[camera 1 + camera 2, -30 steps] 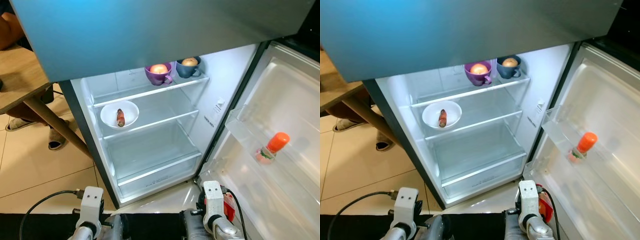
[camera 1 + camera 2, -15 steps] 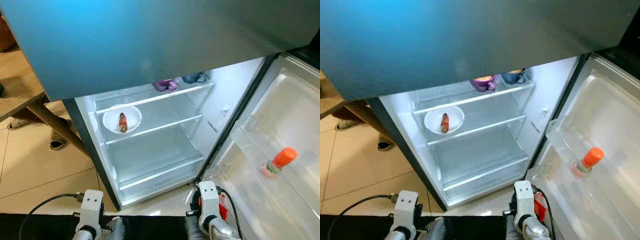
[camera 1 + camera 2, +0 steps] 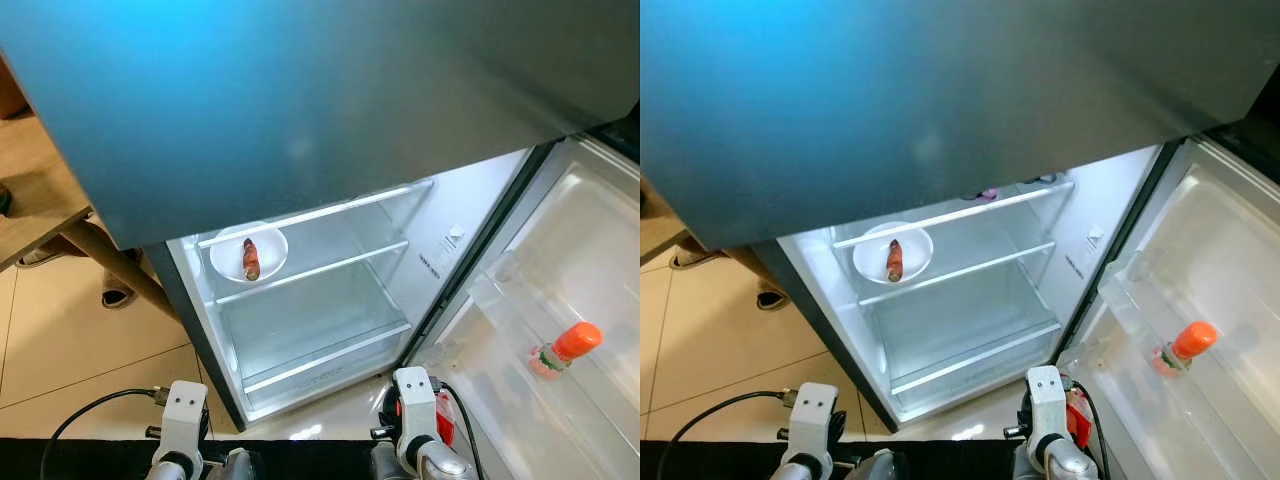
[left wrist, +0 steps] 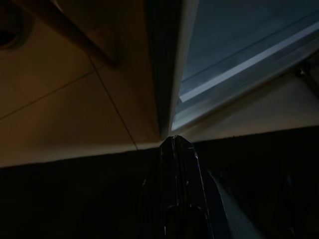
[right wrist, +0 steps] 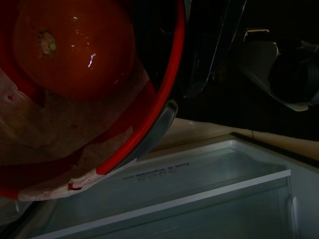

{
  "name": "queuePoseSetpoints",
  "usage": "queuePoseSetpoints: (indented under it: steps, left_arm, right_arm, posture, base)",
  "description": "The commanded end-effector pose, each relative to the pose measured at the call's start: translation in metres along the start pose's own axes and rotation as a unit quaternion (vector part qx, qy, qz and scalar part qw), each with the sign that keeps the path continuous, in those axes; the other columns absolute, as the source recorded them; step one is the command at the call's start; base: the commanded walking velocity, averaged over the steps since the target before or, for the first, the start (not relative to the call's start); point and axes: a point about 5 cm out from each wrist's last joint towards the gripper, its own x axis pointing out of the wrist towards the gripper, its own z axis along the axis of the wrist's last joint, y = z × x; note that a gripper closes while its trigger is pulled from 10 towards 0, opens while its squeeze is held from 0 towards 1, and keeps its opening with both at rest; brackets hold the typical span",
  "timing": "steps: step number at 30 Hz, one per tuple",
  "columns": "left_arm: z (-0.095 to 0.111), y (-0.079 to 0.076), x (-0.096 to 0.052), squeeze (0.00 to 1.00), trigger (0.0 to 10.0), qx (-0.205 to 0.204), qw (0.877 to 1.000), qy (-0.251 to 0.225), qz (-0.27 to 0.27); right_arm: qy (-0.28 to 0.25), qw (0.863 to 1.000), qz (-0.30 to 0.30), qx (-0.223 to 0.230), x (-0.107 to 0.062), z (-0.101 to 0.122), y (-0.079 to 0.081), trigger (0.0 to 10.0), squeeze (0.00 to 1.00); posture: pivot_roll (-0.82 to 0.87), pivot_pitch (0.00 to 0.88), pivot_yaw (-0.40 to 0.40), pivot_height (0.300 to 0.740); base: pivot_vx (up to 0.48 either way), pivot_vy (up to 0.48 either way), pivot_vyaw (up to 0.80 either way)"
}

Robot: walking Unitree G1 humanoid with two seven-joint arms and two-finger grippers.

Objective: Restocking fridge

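The fridge point(image 3: 310, 300) stands open before me, lit inside. On its middle shelf a white bowl point(image 3: 226, 258) holds a carrot point(image 3: 250, 259). A bottle with an orange cap point(image 3: 565, 348) lies in the open door's rack. In the right wrist view a red bowl point(image 5: 149, 117) with a tomato point(image 5: 75, 45) hangs close to the camera above the fridge's lowest shelf. My right gripper is shut on the bowl, one dark finger point(image 5: 163, 119) lying along its rim. The bowl's red shows beside my right wrist point(image 3: 414, 392). My left gripper point(image 4: 174, 143) is shut and empty, low by the fridge's left front corner.
The dark upper door point(image 3: 300, 90) overhangs the top shelf, where a purple cup point(image 3: 985, 194) just peeks out. The fridge door point(image 3: 580, 250) stands open at right. At left are a wooden table point(image 3: 30, 200), its leg point(image 3: 110, 265) and a person's sandalled foot point(image 3: 115, 293). A cable point(image 3: 80, 415) trails over the tiles.
The camera has shifted, so the upper door now hides the two cups on the top shelf. The bowl, carrot and bottle keep their places in the fridge.
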Motion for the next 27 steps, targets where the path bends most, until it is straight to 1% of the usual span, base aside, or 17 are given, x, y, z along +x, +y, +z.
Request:
queuePoseSetpoints:
  steps: [1, 6, 14, 24, 27]
  left_arm:
    - [-0.012, 0.0, -0.006, 0.0, 10.0, -0.003, 1.0, 0.023, 0.004]
    - [-0.018, 0.001, -0.009, 0.0, 10.0, -0.01, 0.999, 0.039, 0.011]
    - [-0.019, 0.001, -0.009, 0.0, 10.0, -0.013, 0.999, 0.042, 0.009]
    - [-0.02, 0.003, -0.009, 0.0, 10.0, -0.013, 0.999, 0.046, 0.011]
    - [-0.02, 0.003, -0.009, 0.0, 10.0, -0.014, 0.999, 0.047, 0.012]
  right_arm:
    - [0.014, 1.0, -0.003, -0.006, -0.004, -0.009, -0.003, 10.0, 0.0]
    - [0.029, 0.999, -0.011, -0.011, -0.007, -0.016, -0.005, 10.0, 0.0]
    - [0.037, 0.999, -0.014, -0.011, -0.01, -0.022, -0.008, 10.0, 0.0]
    - [0.022, 1.0, -0.011, 0.007, -0.009, -0.02, -0.007, 10.0, 0.0]
    - [0.027, 0.999, -0.018, 0.003, -0.009, -0.019, -0.008, 10.0, 0.0]
  posture:
    - [-0.1, 0.106, 0.0, 0.669]
    - [-0.1, 0.106, 0.001, 0.669]
    - [-0.1, 0.11, 0.006, 0.669]
    - [-0.1, 0.106, 0.008, 0.669]
    - [-0.09, 0.106, 0.008, 0.669]
  base:
    - [0.0, 0.0, 0.0]
    - [0.0, 0.0, 0.0]
    - [0.0, 0.0, 0.0]
    - [0.0, 0.0, 0.0]
    - [0.0, 0.0, 0.0]
